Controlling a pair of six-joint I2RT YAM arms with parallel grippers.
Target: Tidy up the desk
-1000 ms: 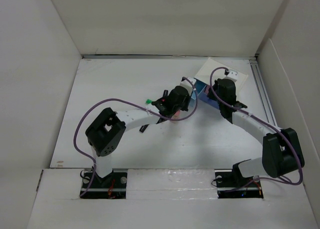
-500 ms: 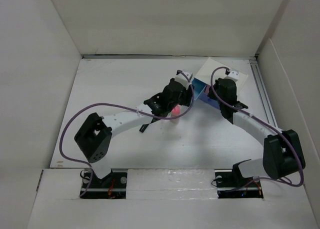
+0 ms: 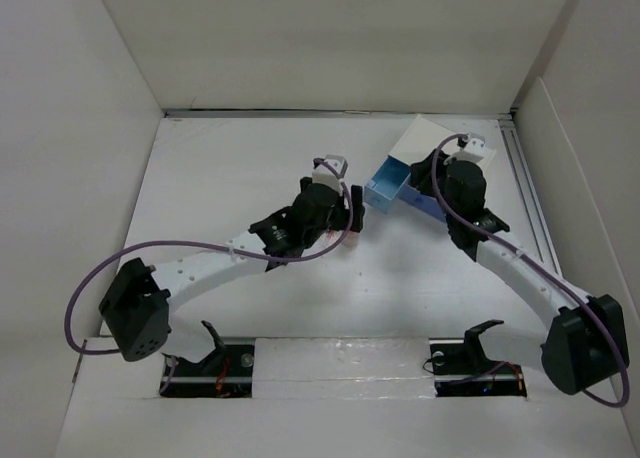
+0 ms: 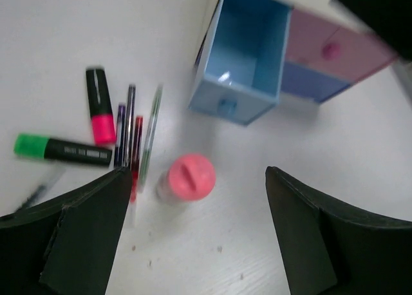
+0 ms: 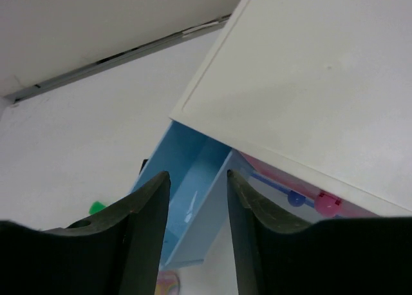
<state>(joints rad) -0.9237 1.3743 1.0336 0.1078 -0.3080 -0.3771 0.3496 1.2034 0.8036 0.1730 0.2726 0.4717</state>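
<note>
**Step in hand — loading loose stationery into the open drawer.** The desk (image 3: 220,178) lies beneath the left claw; the right claw is over the white box and its open drawer.

**Left gripper (image 4: 198,185).** The jaws stand wide apart and hold nothing. A pink-capped tube (image 4: 187,178) stands upright on the desk below the claw, between the two fingers and touching neither. Left of the claw lie a bundle of pens (image 4: 132,137), a pink highlighter (image 4: 98,105) and a green highlighter (image 4: 61,150). Ahead of the claw and slightly right, the blue drawer (image 4: 241,63) is pulled out; what shows of its interior is bare.

**Right gripper (image 5: 197,179).** The fingers are parted by a moderate gap and grip nothing. The claw hangs over the front edge of the white box (image 5: 309,82), with the blue drawer visible below it through the gap. It probably stands by to steady the box.

**Next move, as judged.** The tube appears to be the selected item.
1. Lower the left claw until the pads flank the tube body below the cap.
2. Close squarely — an off-centre grip may tip the upright tube.
3. Lift, carry it ahead and right, and release over the drawer cavity.
</note>
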